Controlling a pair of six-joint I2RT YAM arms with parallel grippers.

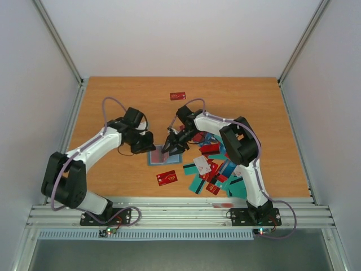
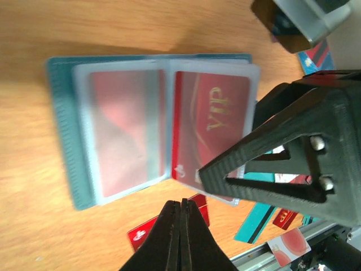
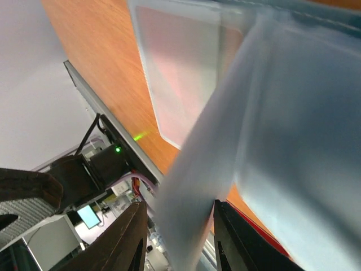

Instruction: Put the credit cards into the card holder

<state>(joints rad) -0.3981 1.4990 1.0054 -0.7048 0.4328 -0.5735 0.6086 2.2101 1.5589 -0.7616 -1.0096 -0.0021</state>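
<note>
"VIP" in gold reads on a red card (image 2: 217, 121) behind a clear sleeve of the open card holder (image 1: 159, 155), which lies on the wooden bench (image 1: 113, 96) at centre frame. The right fingers (image 3: 180, 237) pinch a translucent sleeve (image 3: 225, 169) of it. The left fingers (image 2: 181, 226) are pressed together, empty, just beside the holder. Loose cards (image 1: 217, 169) heap at lower right.

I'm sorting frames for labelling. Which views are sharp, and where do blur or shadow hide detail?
Top view: evenly lit and sharp, though the card holder is small and partly hidden by the arms. Left wrist view: the red VIP card is readable, the left pocket is hazy, and the right gripper is a dark silhouette. Right wrist view: the plastic sleeve is a close, out-of-focus blur.
</note>
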